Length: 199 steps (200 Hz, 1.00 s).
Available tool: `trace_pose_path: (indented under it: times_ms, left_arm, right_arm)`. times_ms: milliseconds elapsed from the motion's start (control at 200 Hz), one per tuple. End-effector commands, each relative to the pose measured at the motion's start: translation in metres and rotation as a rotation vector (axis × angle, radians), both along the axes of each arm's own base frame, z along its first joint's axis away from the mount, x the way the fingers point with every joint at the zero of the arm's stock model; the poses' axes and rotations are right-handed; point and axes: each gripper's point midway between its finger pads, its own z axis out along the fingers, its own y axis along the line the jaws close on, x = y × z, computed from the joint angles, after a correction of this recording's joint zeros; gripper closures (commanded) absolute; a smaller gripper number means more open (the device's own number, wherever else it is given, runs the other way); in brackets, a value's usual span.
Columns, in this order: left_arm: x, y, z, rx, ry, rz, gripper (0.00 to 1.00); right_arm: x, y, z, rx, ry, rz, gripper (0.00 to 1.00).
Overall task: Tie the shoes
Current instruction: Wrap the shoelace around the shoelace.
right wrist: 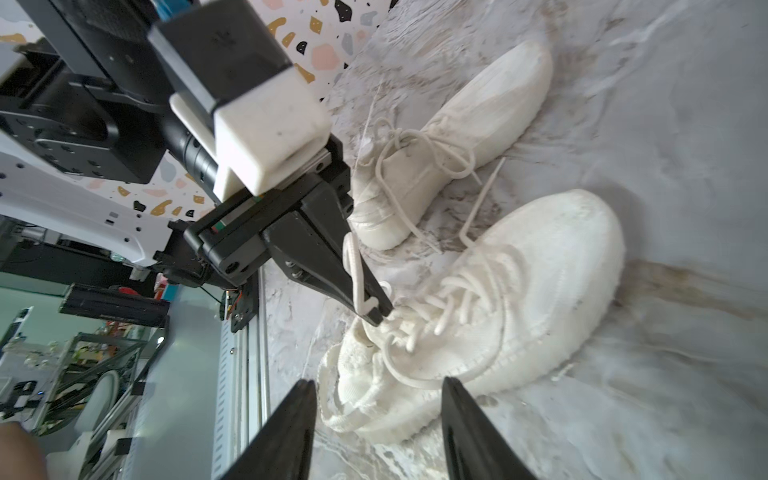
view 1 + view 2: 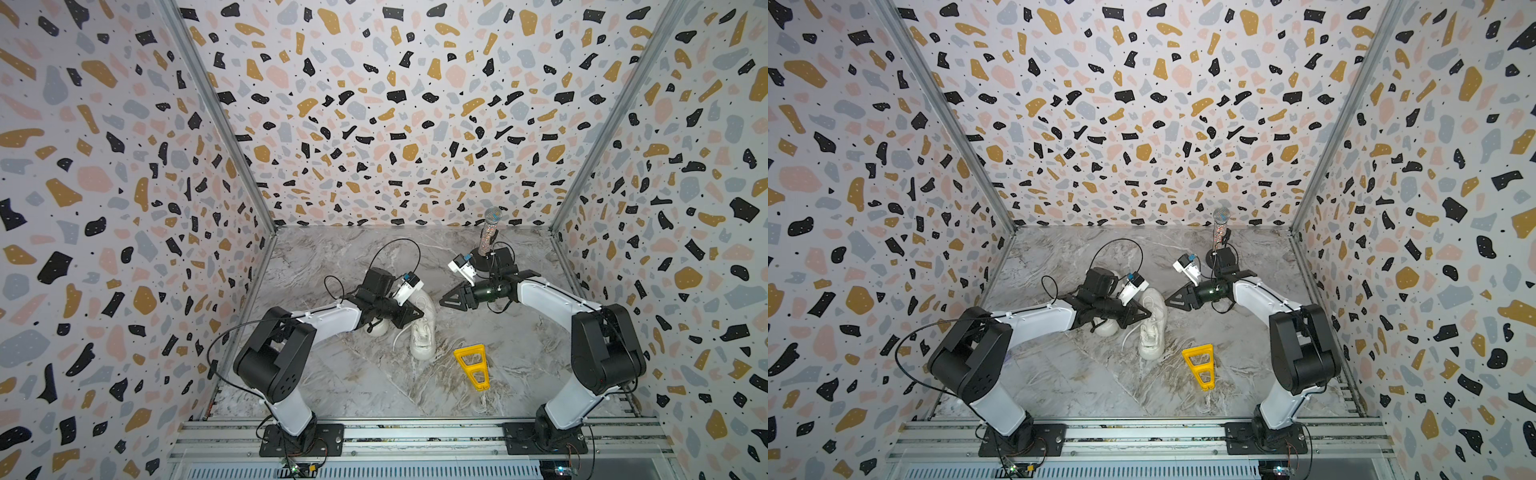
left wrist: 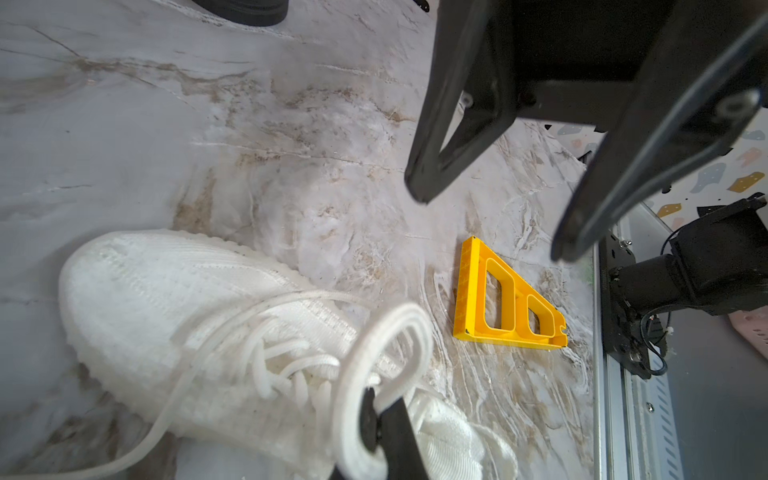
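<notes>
Left end effector (image 1: pixel 376 309) is pinched shut on a looped, cord-like white lace (image 1: pixel 352 266) of one knit, ribbed-sole shoe (image 1: pixel 528 291); right end effector (image 1: pixel 378 381) gapes empty above the marbled bench (image 1: pixel 685 124)

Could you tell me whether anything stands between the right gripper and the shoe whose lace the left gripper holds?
Nothing visible does. The open right gripper points straight at the shoe's laced front part. The left gripper pinches the lace loop farther along, over the tongue, and the yellow bracket lies aside.

White shoe (image 2: pixel 423 336) near yellow bracket (image 2: pixel 468 352)
</notes>
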Motion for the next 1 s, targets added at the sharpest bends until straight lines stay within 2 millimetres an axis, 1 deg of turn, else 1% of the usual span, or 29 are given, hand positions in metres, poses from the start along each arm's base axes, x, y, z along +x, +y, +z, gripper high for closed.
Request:
trace_pose_path:
  times_ms: [0, 85, 180, 360, 446, 556, 621, 671, 861, 991]
  left_arm:
    - [0.004, -0.008, 0.015, -0.058, -0.011, -0.035, 1.0]
    - [0.004, -0.008, 0.013, -0.056, -0.007, -0.036, 1.0]
    - [0.004, -0.008, 0.012, -0.054, -0.005, -0.036, 1.0]
    - [0.003, -0.01, 0.01, -0.056, 0.006, -0.043, 1.0]
    - [0.004, -0.009, 0.009, -0.053, 0.007, -0.04, 1.0]
    - [0.004, -0.009, 0.009, -0.05, 0.004, -0.038, 1.0]
    - [0.005, -0.008, 0.008, -0.046, 0.005, -0.034, 1.0]
    - [0.005, -0.008, 0.008, -0.044, 0.005, -0.031, 1.0]
    - [0.006, -0.007, 0.006, -0.035, 0.003, -0.021, 1.0]
    - [0.007, -0.006, 0.005, -0.031, 0.008, -0.017, 1.0]
  right_arm:
    - [0.007, 0.02, 0.022, 0.1, -0.096, 0.034, 0.43]
    - [0.015, 0.032, 0.021, 0.138, -0.059, 0.016, 0.43]
    - [0.018, 0.042, 0.02, 0.166, -0.021, 0.01, 0.43]
    - [0.023, 0.053, 0.018, 0.209, 0.031, 0.008, 0.46]
    - [0.023, 0.056, 0.016, 0.217, 0.051, 0.01, 0.53]
    - [0.019, 0.058, 0.012, 0.215, 0.066, 0.02, 0.67]
    - [0.017, 0.057, 0.01, 0.211, 0.074, 0.023, 0.7]
    - [0.016, 0.057, 0.009, 0.209, 0.079, 0.025, 0.7]
    - [0.009, 0.054, 0.006, 0.199, 0.088, 0.041, 0.63]
    - [0.005, 0.054, 0.002, 0.197, 0.099, 0.05, 0.63]
